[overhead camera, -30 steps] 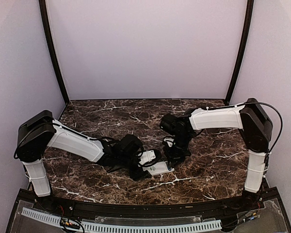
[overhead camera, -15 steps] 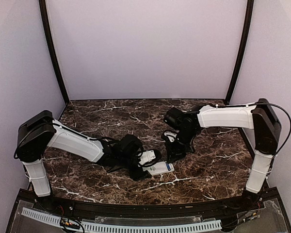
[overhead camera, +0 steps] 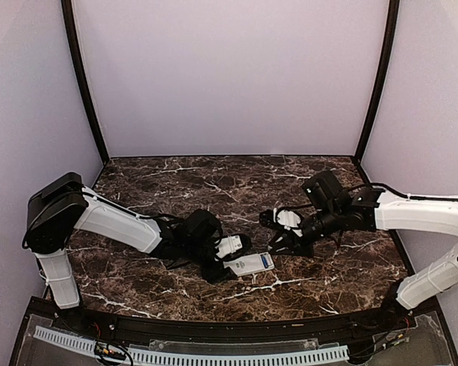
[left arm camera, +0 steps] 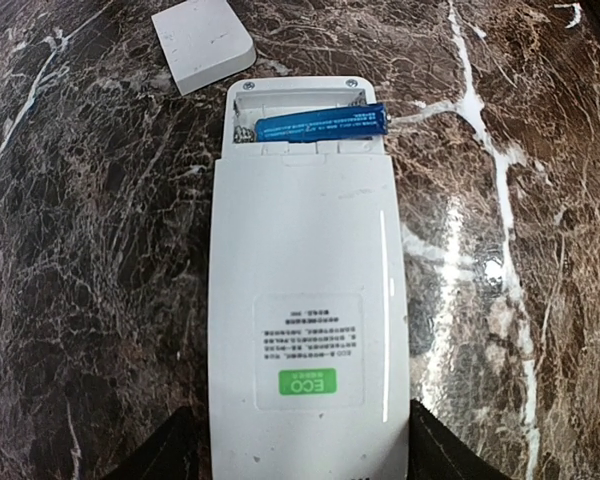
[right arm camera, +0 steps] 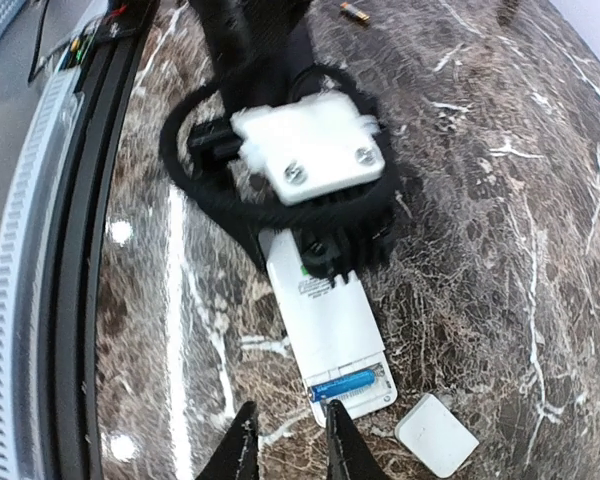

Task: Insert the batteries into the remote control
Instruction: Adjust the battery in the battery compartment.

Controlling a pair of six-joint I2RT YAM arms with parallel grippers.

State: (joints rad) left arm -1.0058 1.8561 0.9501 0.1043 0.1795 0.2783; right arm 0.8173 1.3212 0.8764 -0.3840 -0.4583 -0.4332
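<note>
The remote control [left arm camera: 300,300] lies back-up on the dark marble table [left arm camera: 80,250], near the front middle, with its green-labelled end toward your left arm. Its battery bay at the far end is uncovered. One blue battery [left arm camera: 320,124] lies across that bay, slightly tilted, with its right end reaching the bay's right wall. No second blue battery is in view.

The small white cover [left arm camera: 202,42] sits on the table just beyond the bay's left corner, as the left wrist camera sees it. Whether it touches the remote you cannot tell. The remote's right side faces bare marble with white veins. In the overhead view, more bare marble runs from the remote back to the rear wall. The black rail [right arm camera: 70,250] along the table's front edge runs close by the remote.

Your left gripper [left arm camera: 300,450] is clamped across the remote's labelled end, one dark finger [left arm camera: 170,455] against each long edge. The left arm [overhead camera: 114,221] reaches low and nearly flat from the left corner.

Your right gripper [right arm camera: 292,445] hangs near the bay end, clear of the remote, pointing down at an angle. Its fingers stand a little apart with nothing between them. The right arm [overhead camera: 420,213] stretches in low from the right side.
</note>
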